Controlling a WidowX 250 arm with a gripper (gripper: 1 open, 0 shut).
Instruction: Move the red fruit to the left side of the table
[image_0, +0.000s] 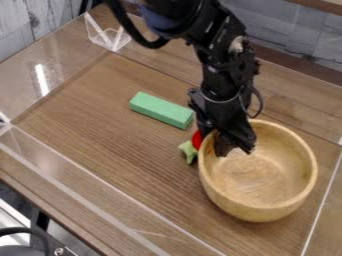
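Red fruit sits on the bench, touching the wooden bowl's left rim, right of the green block. Gripper points down over the bowl's left rim, jaws straddling it; whether they pinch, cannot tell. Destination lies leftward.
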